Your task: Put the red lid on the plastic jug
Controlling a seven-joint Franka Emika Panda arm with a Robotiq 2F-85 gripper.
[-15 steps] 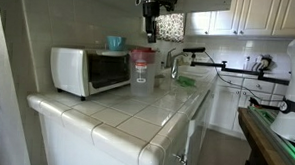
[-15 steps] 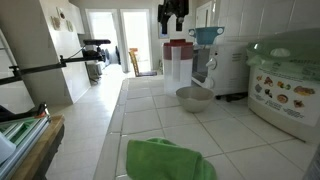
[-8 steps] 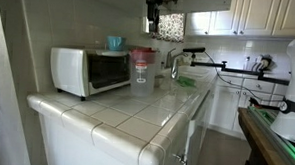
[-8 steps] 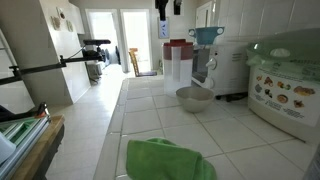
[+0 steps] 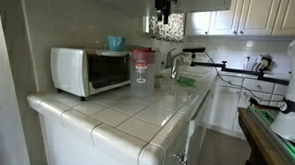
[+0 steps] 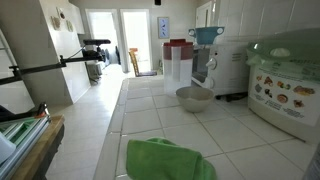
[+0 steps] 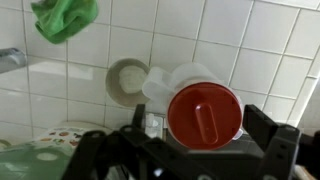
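The red lid (image 7: 203,112) sits on the plastic jug (image 5: 140,72), at the microwave's (image 5: 88,70) 3 o'clock, so the job looks done. The gripper (image 5: 163,7) hangs well above, at the jug's 1 o'clock, jaws spread and empty.

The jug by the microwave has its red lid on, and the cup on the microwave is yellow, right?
Not quite: the cup on the microwave is teal, as an exterior view shows. The jug beside it does have its red lid on.
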